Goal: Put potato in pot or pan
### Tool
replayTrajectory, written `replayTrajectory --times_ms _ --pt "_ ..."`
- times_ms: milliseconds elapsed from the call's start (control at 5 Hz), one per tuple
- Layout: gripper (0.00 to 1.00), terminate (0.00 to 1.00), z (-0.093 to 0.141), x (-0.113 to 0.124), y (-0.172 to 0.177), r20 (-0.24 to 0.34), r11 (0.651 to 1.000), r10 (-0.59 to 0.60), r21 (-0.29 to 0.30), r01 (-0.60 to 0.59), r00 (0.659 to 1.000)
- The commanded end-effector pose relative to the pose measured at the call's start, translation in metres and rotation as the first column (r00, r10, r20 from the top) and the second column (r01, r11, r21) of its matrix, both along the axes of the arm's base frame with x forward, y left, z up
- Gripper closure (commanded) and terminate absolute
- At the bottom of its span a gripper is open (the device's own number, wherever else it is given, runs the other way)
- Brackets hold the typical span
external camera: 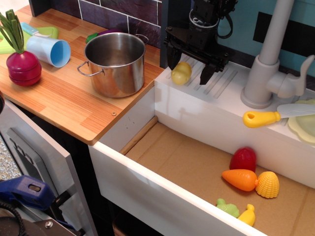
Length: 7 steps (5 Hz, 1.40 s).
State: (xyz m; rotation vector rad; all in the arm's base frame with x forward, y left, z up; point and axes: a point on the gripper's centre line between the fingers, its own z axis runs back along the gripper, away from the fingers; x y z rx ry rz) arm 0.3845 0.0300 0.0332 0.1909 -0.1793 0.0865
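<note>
On white ribbed drainboard [221, 81]: potato [180, 73] between spread tool [189, 69] fingers (ungripped); pot [115, 63] on wooden counter [64, 101].

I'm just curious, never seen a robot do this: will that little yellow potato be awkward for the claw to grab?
Probably a bit. The potato looks smooth and rounded, so it may slip or roll along the ridged white ledge if nudged. It looks like hollow plastic, likely light and stiff. The open claw is just above it.
</note>
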Motion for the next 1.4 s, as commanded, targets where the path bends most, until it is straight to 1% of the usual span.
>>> replayTrajectory --times_ms 0,200,400,600,800,1000,1200 --pt "0.00 0.00 0.003 0.013 0.011 0.038 1.000 -0.012 0.004 0.012 0.999" --pt "0.00 0.00 -0.007 0.018 0.015 0.042 1.000 -0.023 -0.003 0.023 0.999" --pt "0.00 0.00 -0.016 0.026 0.019 0.064 0.999 -0.040 -0.015 0.041 0.997" --pt "0.00 0.00 -0.020 0.032 0.019 0.075 0.999 -0.030 -0.020 0.032 0.997" --pt "1.00 0.00 -0.013 0.026 0.015 0.050 1.000 -0.008 -0.019 0.009 0.999" --pt "1.00 0.00 0.008 0.023 0.007 0.018 1.000 0.011 -0.007 -0.011 1.000" --pt "1.00 0.00 0.031 0.015 -0.001 -0.011 0.999 0.027 0.021 -0.026 1.000"
